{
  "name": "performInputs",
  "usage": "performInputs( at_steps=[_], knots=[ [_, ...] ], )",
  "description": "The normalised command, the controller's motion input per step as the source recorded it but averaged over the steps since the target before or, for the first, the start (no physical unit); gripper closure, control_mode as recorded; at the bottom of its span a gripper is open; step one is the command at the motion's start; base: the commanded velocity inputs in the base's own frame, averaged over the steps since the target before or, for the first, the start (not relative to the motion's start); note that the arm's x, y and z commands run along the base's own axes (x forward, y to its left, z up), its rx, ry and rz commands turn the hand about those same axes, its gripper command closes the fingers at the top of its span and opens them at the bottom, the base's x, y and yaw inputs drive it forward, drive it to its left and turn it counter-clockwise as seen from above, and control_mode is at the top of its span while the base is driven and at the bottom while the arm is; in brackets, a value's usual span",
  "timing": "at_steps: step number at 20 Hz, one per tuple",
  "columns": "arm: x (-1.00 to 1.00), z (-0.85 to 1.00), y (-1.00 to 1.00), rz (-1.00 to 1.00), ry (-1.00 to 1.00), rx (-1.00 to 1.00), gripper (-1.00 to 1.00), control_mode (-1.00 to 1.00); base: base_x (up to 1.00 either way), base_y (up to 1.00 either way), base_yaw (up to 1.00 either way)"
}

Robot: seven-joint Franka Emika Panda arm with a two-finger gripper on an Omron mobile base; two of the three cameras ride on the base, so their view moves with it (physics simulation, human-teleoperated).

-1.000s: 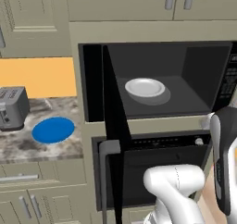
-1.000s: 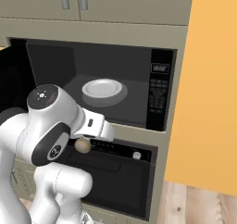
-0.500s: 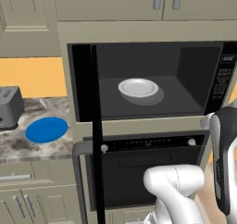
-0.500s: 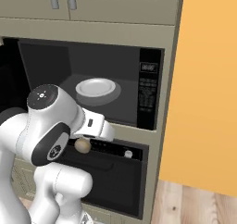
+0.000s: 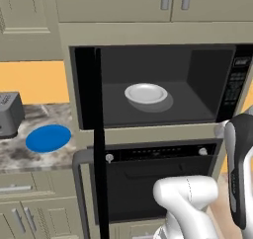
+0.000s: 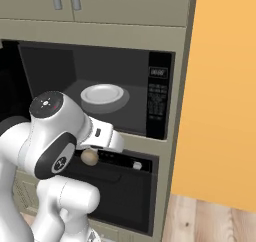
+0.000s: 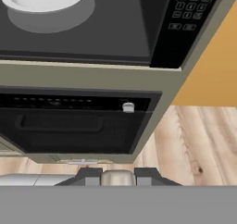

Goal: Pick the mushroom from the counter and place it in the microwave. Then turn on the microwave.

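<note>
I'm carrying the mushroom (image 7: 117, 177), pinched between the fingers (image 7: 88, 177) below the open microwave (image 5: 158, 87), so next I must lift it inside beside the white plate (image 5: 146, 93).

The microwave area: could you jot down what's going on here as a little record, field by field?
microwave: door swung open, cavity exposed
inside microwave: white plate on the floor of the cavity
mushroom: held in the tool, outside and below the cavity, in front of the oven's top
tool: shut on the mushroom
oven: directly below the microwave, door closed
counter: left of the microwave, carries a blue plate and a toaster
task stage: mushroom picked up, not yet in the microwave
</note>
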Motion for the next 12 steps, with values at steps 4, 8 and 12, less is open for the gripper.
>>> performInputs(
  at_steps=[4, 8, 12],
  knots=[
    [0.00, 0.00, 0.00, 0.00, 0.00, 0.00, 1.00, 1.00, -0.32, 0.00, 0.00],
    [0.00, 0.00, 0.00, 0.00, 0.00, 0.00, 1.00, 1.00, -0.34, 0.01, 0.00],
    [0.00, 0.00, 0.00, 0.00, 0.00, 0.00, 1.00, 1.00, -0.29, 0.05, 0.00]
  ],
)
